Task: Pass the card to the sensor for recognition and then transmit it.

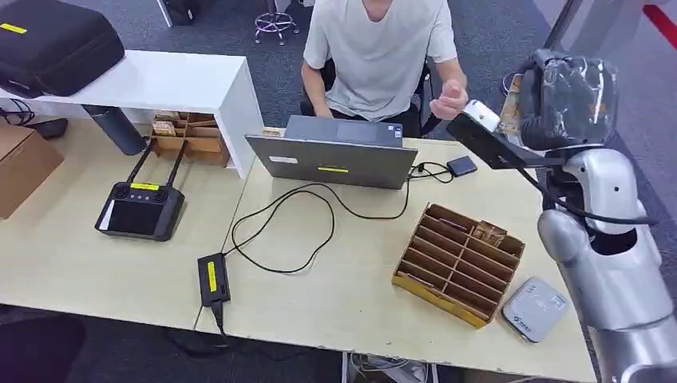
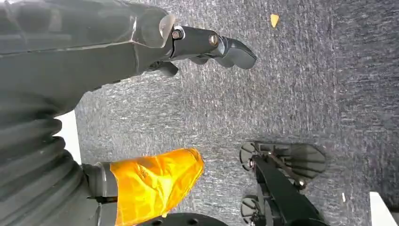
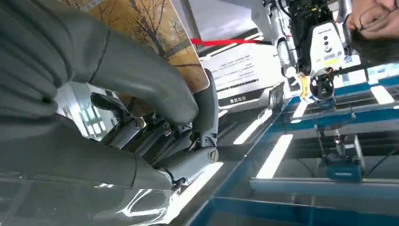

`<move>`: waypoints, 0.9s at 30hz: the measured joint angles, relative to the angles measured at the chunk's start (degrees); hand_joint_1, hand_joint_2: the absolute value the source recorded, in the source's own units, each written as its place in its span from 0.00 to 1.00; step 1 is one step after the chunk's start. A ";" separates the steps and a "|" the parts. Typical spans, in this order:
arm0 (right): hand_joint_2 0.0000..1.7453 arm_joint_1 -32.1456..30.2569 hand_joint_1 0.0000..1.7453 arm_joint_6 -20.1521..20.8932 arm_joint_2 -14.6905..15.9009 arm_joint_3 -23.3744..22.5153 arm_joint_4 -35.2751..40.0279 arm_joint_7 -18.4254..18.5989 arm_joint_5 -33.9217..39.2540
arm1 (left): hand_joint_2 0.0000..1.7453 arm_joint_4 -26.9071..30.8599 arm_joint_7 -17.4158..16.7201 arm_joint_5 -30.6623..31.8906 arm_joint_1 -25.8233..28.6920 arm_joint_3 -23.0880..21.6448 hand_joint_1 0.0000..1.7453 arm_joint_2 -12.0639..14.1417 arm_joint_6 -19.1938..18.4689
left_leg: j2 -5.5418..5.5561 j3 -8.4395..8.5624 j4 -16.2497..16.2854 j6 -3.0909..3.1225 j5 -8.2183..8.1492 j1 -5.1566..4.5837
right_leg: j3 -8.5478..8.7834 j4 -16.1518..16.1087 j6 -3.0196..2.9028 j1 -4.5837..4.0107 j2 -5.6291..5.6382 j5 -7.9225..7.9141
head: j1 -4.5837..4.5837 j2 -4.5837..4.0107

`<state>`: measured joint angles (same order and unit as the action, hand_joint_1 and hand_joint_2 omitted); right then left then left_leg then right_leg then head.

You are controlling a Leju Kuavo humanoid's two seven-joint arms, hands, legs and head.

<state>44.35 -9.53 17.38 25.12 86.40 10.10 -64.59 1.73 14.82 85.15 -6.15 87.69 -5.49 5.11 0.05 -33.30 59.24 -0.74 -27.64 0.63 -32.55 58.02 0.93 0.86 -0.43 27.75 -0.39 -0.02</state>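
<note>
My right hand [image 1: 571,100] is raised at the table's far right. It grips a card whose edge [image 1: 511,108] points toward a person. The right wrist view shows that card [image 3: 155,33] printed with autumn trees, the thumb [image 3: 141,80] pressed on its face and the darker fingers [image 3: 188,150] behind it. The person's hand [image 1: 449,100] hovers a short way from the card, apart from it. The white rounded sensor [image 1: 535,308] lies on the table's near right corner. My left hand [image 2: 211,44] hangs over grey carpet with straight fingers and nothing in it.
A cardboard card rack [image 1: 459,263] with several slots stands beside the sensor. A laptop [image 1: 335,155], its cable and power brick [image 1: 212,279] cover the middle of the table [image 1: 351,311]. A black controller [image 1: 140,209] lies at left. A chair base [image 2: 282,179] stands near my left hand.
</note>
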 joint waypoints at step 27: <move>1.00 10.34 0.00 -0.75 -3.76 11.97 -28.80 1.86 -6.88 | 1.00 0.00 -2.60 0.70 -2.15 0.04 0.00 -0.83 -1.09 | 0.07 -0.03 0.01 0.00 0.00 0.00 | -0.01 -0.01 0.00 0.00 -0.06 -0.01 | 0.00 0.00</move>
<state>54.68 -10.27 13.62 37.09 57.59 11.96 -71.47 1.73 12.22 85.85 -8.30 87.73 -6.32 4.02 0.12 -33.33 59.25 -0.74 -27.64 0.63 -32.56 58.01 0.94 0.86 -0.49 27.75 -0.39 -0.02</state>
